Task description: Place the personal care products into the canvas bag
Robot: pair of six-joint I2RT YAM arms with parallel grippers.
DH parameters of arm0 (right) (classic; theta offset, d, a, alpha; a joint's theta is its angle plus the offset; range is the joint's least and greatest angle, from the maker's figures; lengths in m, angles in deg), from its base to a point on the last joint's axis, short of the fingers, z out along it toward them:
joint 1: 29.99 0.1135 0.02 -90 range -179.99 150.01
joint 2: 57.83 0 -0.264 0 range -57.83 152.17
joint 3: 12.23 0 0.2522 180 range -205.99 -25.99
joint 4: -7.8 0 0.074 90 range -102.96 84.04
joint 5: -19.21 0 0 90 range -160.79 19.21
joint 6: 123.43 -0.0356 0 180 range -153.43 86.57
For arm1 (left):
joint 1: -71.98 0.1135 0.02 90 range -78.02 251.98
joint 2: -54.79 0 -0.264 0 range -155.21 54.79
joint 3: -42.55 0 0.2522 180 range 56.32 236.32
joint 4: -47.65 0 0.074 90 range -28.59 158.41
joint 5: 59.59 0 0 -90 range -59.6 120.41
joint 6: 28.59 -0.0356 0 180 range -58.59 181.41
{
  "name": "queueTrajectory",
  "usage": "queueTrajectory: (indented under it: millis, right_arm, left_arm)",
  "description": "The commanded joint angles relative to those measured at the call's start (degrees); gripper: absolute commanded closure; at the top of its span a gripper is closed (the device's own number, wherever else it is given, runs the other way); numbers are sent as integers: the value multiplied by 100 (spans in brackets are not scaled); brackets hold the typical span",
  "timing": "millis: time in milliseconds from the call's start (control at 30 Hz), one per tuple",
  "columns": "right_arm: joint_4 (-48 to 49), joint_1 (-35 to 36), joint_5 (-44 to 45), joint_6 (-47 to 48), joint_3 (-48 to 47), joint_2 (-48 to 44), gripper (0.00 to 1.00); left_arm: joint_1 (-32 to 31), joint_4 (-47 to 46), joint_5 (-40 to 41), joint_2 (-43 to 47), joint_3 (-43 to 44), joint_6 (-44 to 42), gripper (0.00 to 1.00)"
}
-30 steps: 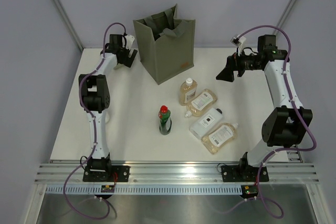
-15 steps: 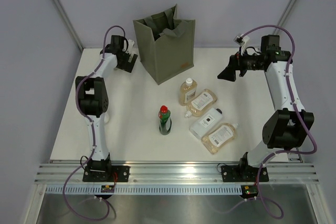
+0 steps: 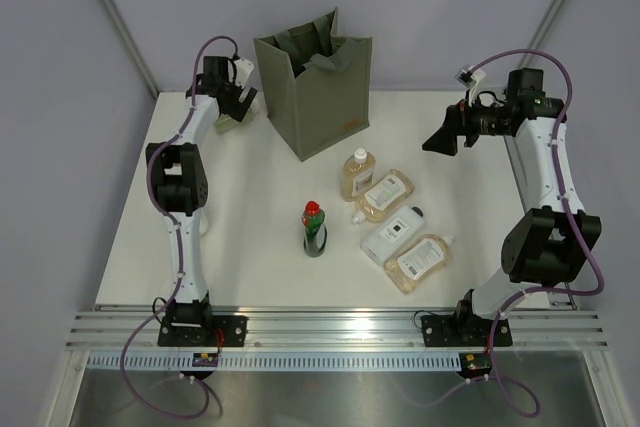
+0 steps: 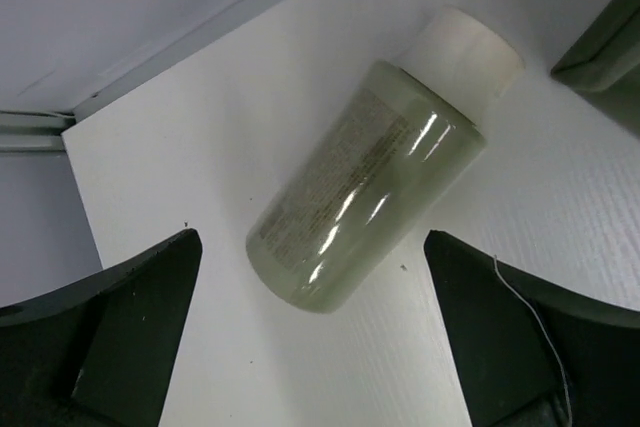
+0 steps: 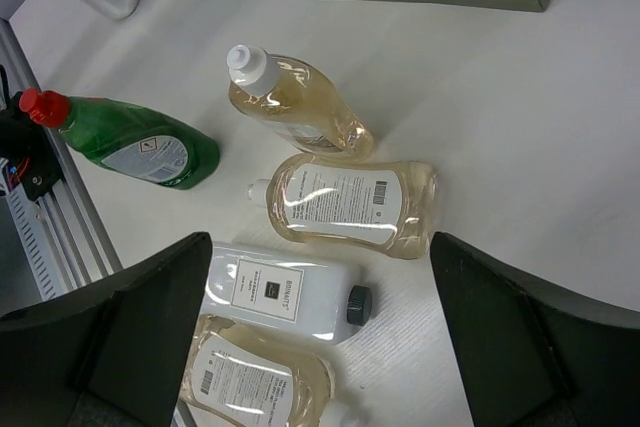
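Evidently early | seven bottles (image 3: 390,232) sit outside upright olive-grey canvas bag (image 3: 315,82) | left gripper (image 3: 235,112) spread over pale clear bottle (image 4: 375,182) | right gripper (image 3: 438,139) spread, empty

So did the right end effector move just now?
Yes. The right end effector drifted slightly to the right, farther from the canvas bag.

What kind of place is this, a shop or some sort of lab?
Probably a robotics lab test cell: two arms bolted to a metal rail, a white table enclosed by grey panels, and bottles staged beside a canvas bag.
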State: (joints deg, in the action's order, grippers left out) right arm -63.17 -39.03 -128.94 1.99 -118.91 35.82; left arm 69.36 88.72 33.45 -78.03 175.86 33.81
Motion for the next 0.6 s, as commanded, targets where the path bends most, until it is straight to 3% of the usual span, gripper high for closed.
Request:
queueTrajectory:
  millis: [0, 300, 567]
  right_arm:
    - [-106, -81, -196, -8, -77, -189, 0]
    - [298, -89, -451, -623, 99, -329, 0]
    - [228, -89, -671, -642, -41, -303, 0]
  left_arm:
    - [15, -278, -270, -210, 78, -720, 2]
    - [103, -130, -805, -579, -370, -1290, 9]
    - [94, 494, -578, -290, -818, -1284, 14]
